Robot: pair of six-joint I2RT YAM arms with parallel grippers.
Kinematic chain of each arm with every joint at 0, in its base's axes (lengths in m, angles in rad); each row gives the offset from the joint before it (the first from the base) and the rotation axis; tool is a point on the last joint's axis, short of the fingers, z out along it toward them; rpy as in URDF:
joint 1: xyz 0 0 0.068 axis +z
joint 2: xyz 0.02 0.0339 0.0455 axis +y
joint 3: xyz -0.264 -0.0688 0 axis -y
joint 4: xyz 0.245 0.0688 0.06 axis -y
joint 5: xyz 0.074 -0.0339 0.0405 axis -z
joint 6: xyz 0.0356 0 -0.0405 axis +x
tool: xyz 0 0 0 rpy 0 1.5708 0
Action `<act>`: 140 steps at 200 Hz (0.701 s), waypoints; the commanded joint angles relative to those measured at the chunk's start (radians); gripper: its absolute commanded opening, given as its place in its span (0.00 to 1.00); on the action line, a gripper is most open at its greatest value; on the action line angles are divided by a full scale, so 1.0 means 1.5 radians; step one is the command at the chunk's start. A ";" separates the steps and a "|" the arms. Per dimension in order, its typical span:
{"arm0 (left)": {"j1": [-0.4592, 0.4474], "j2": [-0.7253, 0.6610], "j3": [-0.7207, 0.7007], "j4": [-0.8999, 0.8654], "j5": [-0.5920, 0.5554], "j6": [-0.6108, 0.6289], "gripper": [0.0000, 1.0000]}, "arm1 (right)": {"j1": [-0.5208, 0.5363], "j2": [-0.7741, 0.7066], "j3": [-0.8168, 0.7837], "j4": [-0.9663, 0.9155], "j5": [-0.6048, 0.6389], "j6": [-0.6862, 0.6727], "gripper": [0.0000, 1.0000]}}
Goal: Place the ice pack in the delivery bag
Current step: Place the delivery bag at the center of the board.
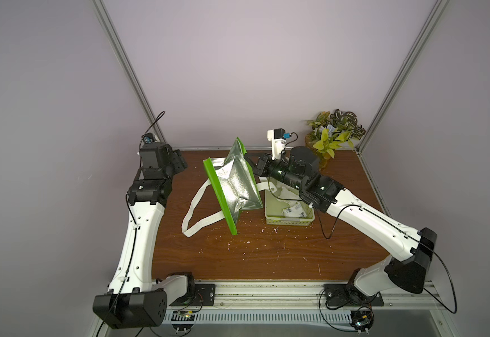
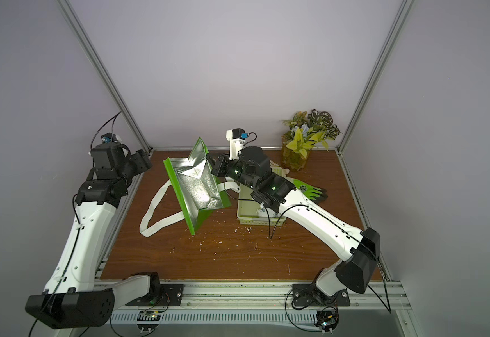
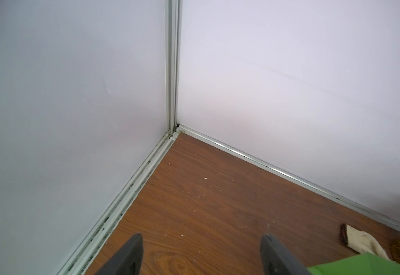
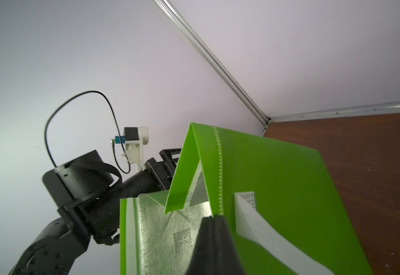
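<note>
Delivery bag (image 1: pixel 235 183) sits near the middle of the far half of a brown wood-grain table (image 1: pixel 267 256), enclosed by pale lilac walls (image 1: pixel 252 73) joined with aluminium corner posts. White crumbs (image 1: pixel 246 242) are scattered over the near half of the table.

Surroundings: a pale green perforated basket (image 1: pixel 289 220) stands just beside the bag, on its right. It holds crumpled white material and a printed white pouch (image 1: pixel 294 210). The right arm crosses above the basket and hides part of it. A potted plant (image 1: pixel 332 137) occupies the far right corner. A green glove (image 2: pixel 310 189) lies to the right of the basket, visible in a top view only.

Bag attitude: mouth gaping upward and leftward, silver lining exposed. Its long axis runs from the back wall toward the front edge, slightly slanted. White strap handles (image 1: pixel 192 204) trail on the table to its left.

Right gripper (image 4: pixel 214 217) is clamped on the bag's far rim, holding that corner raised. Left gripper (image 3: pixel 201 252) is near the far left corner, clear of the bag, jaws spread with nothing between them.
</note>
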 commanded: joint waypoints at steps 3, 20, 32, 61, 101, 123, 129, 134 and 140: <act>0.006 0.009 0.038 -0.045 -0.068 0.031 0.79 | -0.004 0.001 -0.025 0.071 -0.017 0.053 0.00; 0.006 0.013 0.051 -0.055 -0.067 0.037 0.79 | -0.014 0.011 -0.064 0.093 -0.037 0.084 0.00; 0.006 0.011 0.077 -0.060 -0.045 0.034 0.78 | -0.020 0.015 -0.088 0.105 -0.041 0.093 0.00; -0.004 0.002 0.087 -0.071 0.084 0.032 0.76 | -0.034 0.023 -0.109 0.094 -0.015 0.074 0.00; -0.087 -0.006 0.108 -0.132 0.104 0.003 0.77 | -0.056 0.037 -0.112 0.089 0.009 0.048 0.00; -0.089 -0.030 0.100 -0.141 0.171 -0.023 0.78 | -0.059 0.051 -0.098 0.086 0.009 0.037 0.00; -0.089 -0.032 0.102 -0.148 0.181 -0.026 0.78 | -0.059 0.056 -0.089 0.087 0.005 0.033 0.00; -0.089 -0.033 0.104 -0.154 0.187 -0.029 0.78 | -0.059 0.062 -0.079 0.087 -0.001 0.029 0.00; -0.089 -0.035 0.103 -0.158 0.197 -0.032 0.78 | -0.059 0.070 -0.066 0.088 -0.010 0.027 0.00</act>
